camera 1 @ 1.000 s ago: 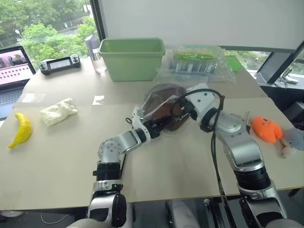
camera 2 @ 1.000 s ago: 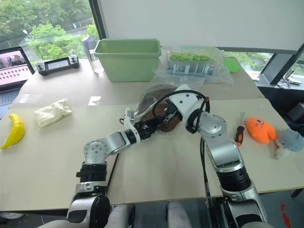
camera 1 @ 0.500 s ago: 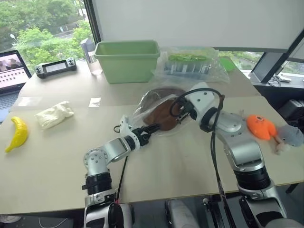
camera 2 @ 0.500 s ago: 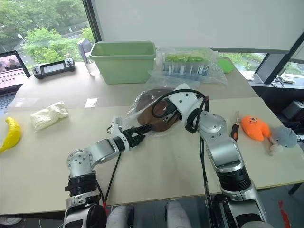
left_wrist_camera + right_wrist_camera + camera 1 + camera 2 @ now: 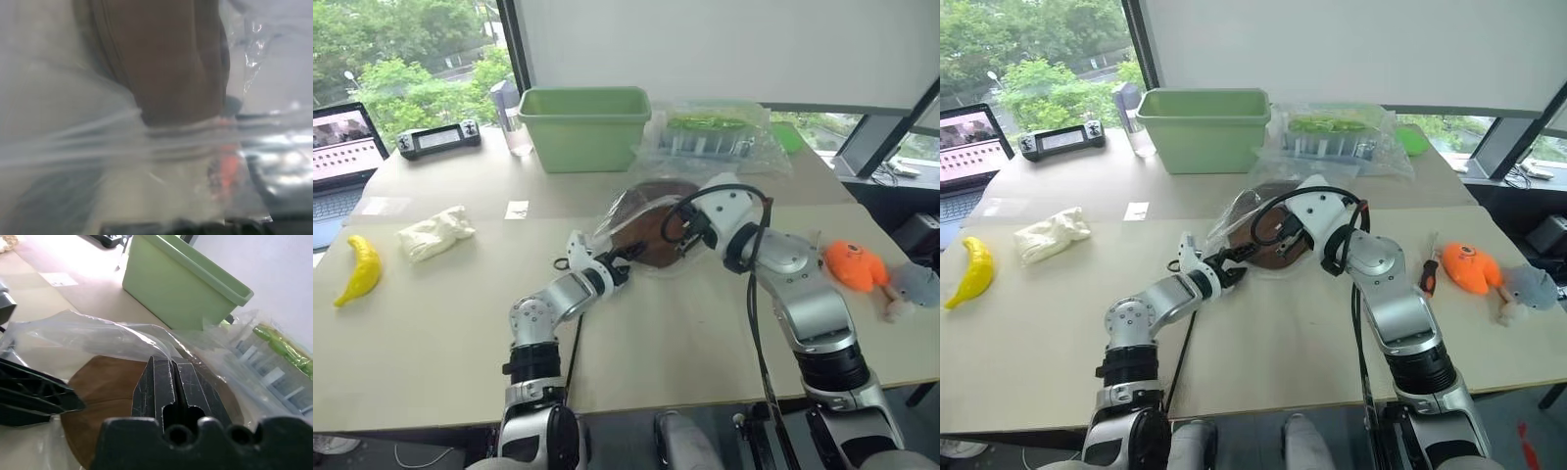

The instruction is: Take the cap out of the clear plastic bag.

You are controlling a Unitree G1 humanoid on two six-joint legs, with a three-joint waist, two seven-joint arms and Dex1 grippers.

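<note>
The cap point(image 5: 654, 235) lies inside the clear plastic bag point(image 5: 628, 213) at the table's point(image 5: 440, 323) centre, between the left gripper point(image 5: 619, 262) on its left and the right gripper point(image 5: 682, 231) on its right. Behind it stand a bin point(image 5: 584, 122) and, to the bin's right, a second bag point(image 5: 715, 135). A banana point(image 5: 357, 270) and a cloth bundle point(image 5: 433, 233) lie far left; a stuffed toy point(image 5: 855, 265) lies far right.

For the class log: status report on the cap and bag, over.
Right gripper shut, pinching the clear plastic bag. Left gripper open at the bag's mouth. Cap not yet out. Nothing in the way.
</note>
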